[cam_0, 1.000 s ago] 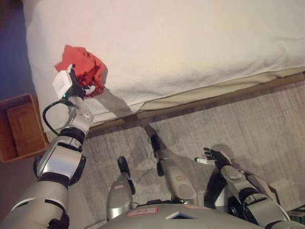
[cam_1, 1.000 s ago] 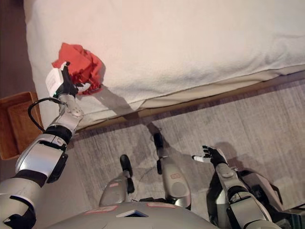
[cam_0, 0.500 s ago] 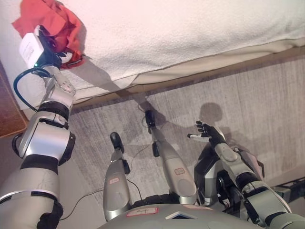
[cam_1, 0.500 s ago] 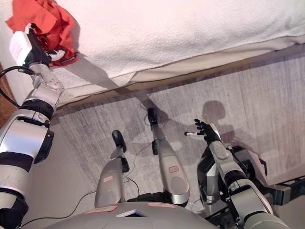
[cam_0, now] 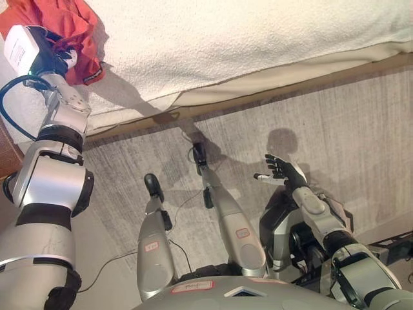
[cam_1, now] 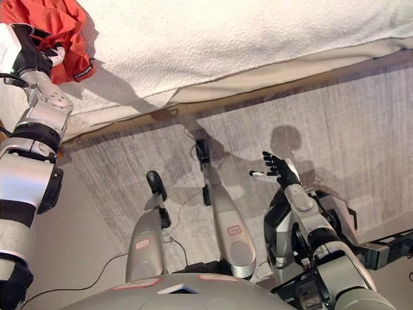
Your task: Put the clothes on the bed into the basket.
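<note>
left eye view: left robot hand point(cam_0: 57, 59) sits at the upper left, over the near edge of the bed point(cam_0: 258, 32), its fingers clenched on the red garment point(cam_0: 68, 26). the garment is crumpled and bunches above and to the right of that hand, lying on the white bed cover, with a dark-edged hem hanging just right of the fingers. a strip of brown wicker basket point(cam_0: 5, 152) shows at the left border, below that hand and beside the arm. right robot hand point(cam_0: 282, 172) is well apart from the garment, low on the right over the grey rug point(cam_0: 361, 129), fingers spread and released, grasping nothing.

right eye view: left robot hand point(cam_1: 40, 59) again grips the red garment point(cam_1: 58, 22) at the upper left corner, the cloth piled above and to its right on the bed point(cam_1: 258, 26). right robot hand point(cam_1: 277, 169) hangs over the rug point(cam_1: 361, 116) with its fingers straight and apart, a white tip pointing left.
</note>
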You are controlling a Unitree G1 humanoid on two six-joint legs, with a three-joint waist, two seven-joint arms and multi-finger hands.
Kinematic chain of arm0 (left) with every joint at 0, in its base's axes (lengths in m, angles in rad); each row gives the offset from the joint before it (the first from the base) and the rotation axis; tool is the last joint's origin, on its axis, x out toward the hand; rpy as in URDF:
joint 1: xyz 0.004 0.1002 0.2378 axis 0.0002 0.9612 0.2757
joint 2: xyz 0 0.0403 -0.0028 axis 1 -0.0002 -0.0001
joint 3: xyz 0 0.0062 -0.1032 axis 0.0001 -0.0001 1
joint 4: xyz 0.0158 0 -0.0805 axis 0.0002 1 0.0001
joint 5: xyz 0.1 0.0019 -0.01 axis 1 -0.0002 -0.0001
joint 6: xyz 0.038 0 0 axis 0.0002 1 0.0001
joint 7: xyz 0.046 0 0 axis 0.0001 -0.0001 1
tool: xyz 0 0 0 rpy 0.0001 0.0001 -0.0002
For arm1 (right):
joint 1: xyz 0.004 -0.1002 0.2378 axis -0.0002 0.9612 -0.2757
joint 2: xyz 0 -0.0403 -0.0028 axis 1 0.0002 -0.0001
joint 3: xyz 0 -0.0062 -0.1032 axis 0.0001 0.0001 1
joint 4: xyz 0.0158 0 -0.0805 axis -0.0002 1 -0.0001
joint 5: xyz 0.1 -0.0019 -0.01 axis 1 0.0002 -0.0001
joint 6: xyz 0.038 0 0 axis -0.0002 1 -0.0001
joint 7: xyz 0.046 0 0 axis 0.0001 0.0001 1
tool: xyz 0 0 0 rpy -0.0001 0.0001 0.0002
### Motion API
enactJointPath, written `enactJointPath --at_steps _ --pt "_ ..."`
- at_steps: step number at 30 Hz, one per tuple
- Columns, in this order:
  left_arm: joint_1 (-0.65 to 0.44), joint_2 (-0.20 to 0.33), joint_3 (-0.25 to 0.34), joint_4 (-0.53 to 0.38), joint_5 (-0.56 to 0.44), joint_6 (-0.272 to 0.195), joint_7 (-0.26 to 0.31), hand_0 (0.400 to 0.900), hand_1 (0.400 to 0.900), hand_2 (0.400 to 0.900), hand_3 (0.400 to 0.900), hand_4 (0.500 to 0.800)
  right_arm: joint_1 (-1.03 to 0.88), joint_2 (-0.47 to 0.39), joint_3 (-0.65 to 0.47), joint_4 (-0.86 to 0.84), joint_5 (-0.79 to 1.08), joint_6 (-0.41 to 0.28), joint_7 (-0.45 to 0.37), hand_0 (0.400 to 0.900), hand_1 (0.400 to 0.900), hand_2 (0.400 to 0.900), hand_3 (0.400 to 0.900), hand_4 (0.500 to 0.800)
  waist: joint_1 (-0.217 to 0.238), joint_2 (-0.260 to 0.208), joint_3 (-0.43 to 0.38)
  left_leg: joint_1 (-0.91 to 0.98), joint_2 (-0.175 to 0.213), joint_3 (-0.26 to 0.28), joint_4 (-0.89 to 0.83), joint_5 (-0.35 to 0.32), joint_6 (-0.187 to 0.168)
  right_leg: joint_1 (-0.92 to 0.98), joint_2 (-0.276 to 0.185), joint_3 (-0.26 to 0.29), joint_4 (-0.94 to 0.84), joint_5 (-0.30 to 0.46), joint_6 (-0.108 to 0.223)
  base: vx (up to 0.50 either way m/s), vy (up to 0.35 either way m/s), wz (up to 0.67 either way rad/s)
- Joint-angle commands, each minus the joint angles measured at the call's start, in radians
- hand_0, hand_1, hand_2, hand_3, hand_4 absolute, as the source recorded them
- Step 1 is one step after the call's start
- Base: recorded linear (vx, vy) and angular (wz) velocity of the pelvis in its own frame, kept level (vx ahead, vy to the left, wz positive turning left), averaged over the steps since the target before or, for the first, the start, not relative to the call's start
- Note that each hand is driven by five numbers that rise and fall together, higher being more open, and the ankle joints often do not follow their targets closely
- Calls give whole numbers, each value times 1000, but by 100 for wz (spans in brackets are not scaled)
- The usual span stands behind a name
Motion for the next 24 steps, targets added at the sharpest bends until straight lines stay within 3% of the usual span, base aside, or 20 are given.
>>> enactJointPath --at_steps 1,7,13,15,19,24 --pt "27 8 14 -18 -4 -42 28 400 400 400 400 500 102 -85 -21 -3 17 -30 -19 900 900 900 900 800 -25 38 -96 -37 22 -27 138 -80 -3 -7 -74 -30 -35 94 90 48 11 -3" --pt "154 -58 37 -92 33 -45 4 400 400 400 400 500 158 -78 -76 77 -1 -9 -13 900 900 900 900 800 15 33 -97 143 21 -14 69 -79 -5 144 -85 -46 -32 69 91 132 1 7" --pt "208 -41 27 -113 87 -35 -38 400 400 400 400 500 177 -64 -127 179 -13 3 -10 900 900 900 900 800 53 21 -100 311 15 -17 -44 -42 -10 293 -91 -72 -63 54 94 122 -7 20" --pt "262 -37 36 -197 96 -46 -55 400 400 400 400 500 181 -57 -141 208 -13 13 -7 900 900 900 900 800 74 24 -103 356 14 -20 -74 -31 -9 339 -92 -81 -76 47 95 126 -27 25" --pt "465 -11 90 -468 134 -82 -102 400 400 400 400 500 208 -42 -190 234 -23 29 12 900 900 900 900 800 120 37 -113 430 16 -35 -129 -10 -9 412 -97 -106 -93 31 98 105 -3 30" --pt "641 12 165 -633 147 -107 -162 400 400 400 400 500 231 -28 -231 266 -37 42 36 900 900 900 900 800 159 54 -131 474 17 -71 -165 5 -10 478 -106 -144 -104 6 97 84 -8 41"
